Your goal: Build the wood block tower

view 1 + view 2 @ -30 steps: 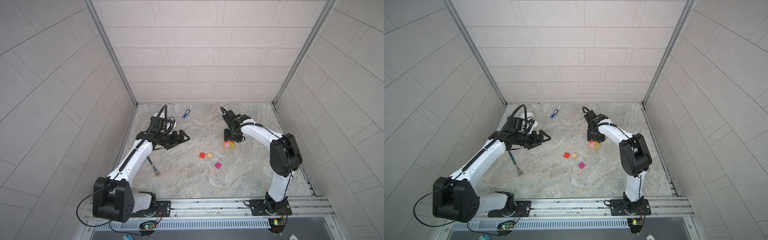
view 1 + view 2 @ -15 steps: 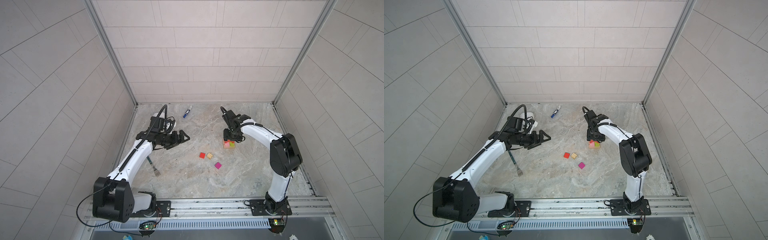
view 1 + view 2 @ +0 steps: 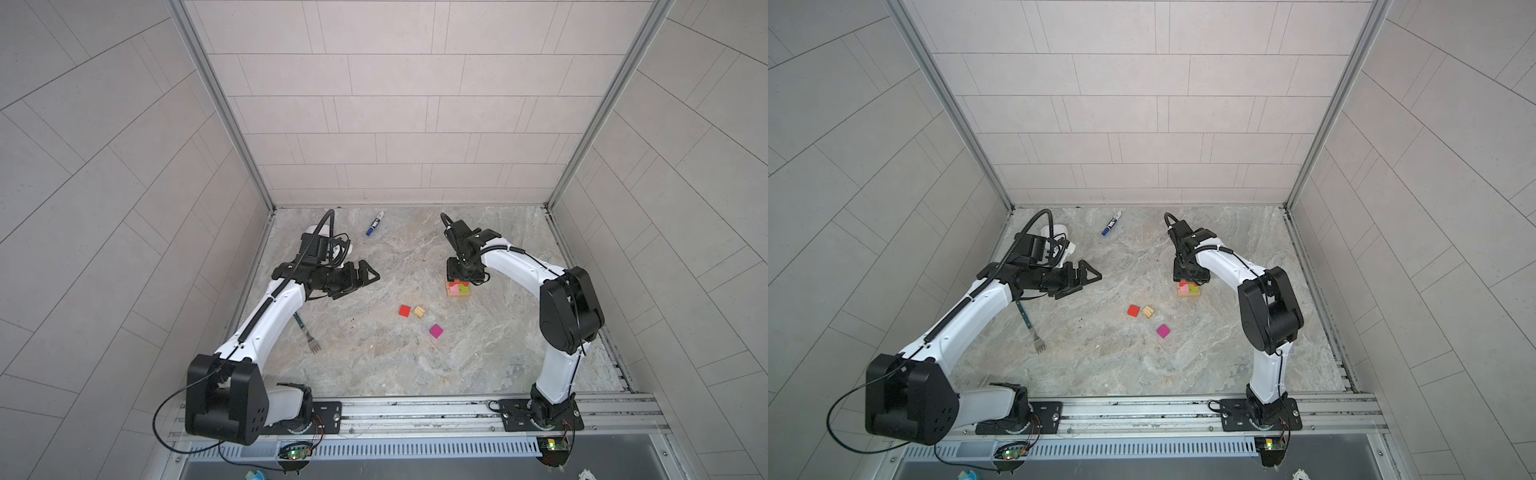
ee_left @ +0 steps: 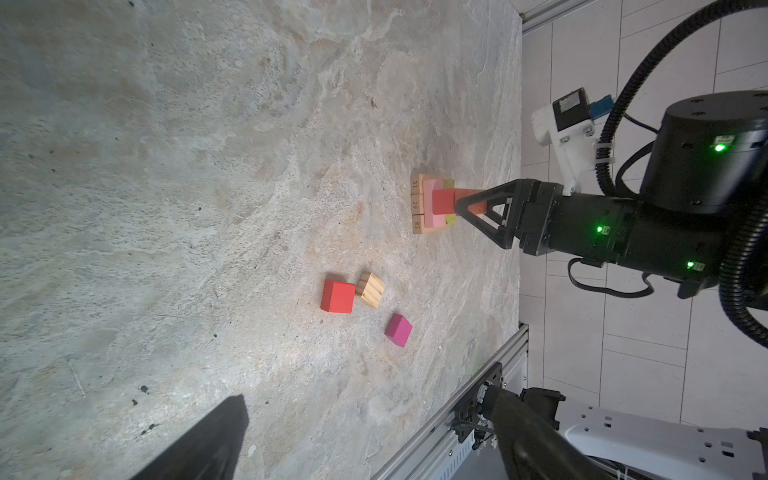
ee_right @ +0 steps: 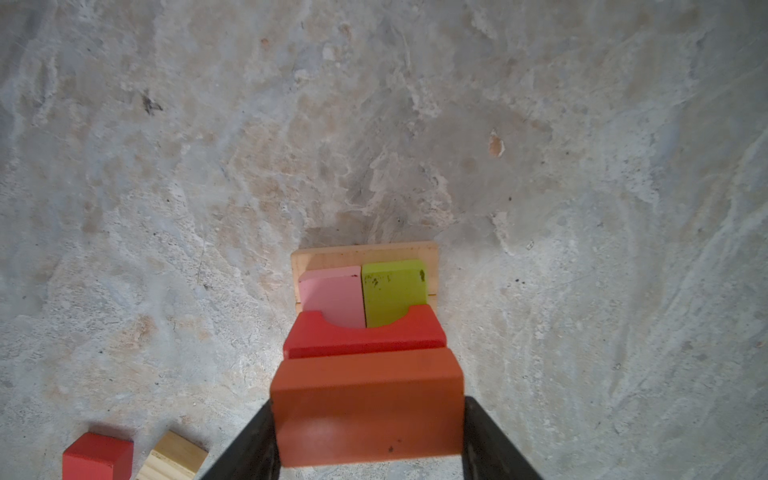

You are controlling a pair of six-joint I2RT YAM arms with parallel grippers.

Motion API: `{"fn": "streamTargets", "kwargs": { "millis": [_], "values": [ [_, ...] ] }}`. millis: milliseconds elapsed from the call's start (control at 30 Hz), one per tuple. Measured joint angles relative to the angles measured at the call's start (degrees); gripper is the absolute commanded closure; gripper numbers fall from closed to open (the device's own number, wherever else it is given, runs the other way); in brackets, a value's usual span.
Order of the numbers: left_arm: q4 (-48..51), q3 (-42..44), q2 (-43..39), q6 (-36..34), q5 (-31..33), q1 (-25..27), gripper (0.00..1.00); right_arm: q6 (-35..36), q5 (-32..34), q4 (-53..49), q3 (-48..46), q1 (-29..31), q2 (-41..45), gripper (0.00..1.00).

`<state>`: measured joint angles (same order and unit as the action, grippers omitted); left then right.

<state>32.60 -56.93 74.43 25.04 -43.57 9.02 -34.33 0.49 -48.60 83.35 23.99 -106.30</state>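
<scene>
In right jaws' grip, orange bar (image 5: 368,411) directly over red arch (image 5: 365,334) atop tower (image 3: 459,290); left jaws wide open.

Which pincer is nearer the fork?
Left. The left pincer hovers open just beyond the fork, on its handle side. The right pincer is far across at the tower, fingers either side of the orange bar.

The tower (image 3: 458,289) stacks tan bars (image 5: 365,252) at the base, a pink bar (image 5: 332,299) beside a lime bar (image 5: 392,291), then a red arch (image 5: 365,338) against an orange bar (image 5: 368,411) on top; a red cube (image 3: 404,310), tan cube (image 3: 419,311) and magenta cube (image 3: 436,331) lie loose nearby.
</scene>
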Motion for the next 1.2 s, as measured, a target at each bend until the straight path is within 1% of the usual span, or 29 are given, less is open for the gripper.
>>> {"fn": "streamTargets", "kwargs": {
  "millis": [733,900,967,1200],
  "values": [
    [-0.04,-0.02,0.00,0.00,-0.02,0.00,0.01,0.50,0.00,-0.02,0.63,0.00,-0.68,0.35],
    [-0.04,0.00,0.00,0.00,-0.02,0.00,0.01,0.92,0.00,-0.02,0.63,0.00,-0.68,0.27],
    [-0.02,0.00,0.00,0.00,-0.02,0.00,0.01,1.05,-0.02,-0.02,0.63,0.00,-0.68,0.21],
    [-0.04,0.00,0.00,0.00,-0.02,0.00,0.01,1.27,-0.09,-0.04,0.63,0.02,-0.68,0.15]
  ]
}}
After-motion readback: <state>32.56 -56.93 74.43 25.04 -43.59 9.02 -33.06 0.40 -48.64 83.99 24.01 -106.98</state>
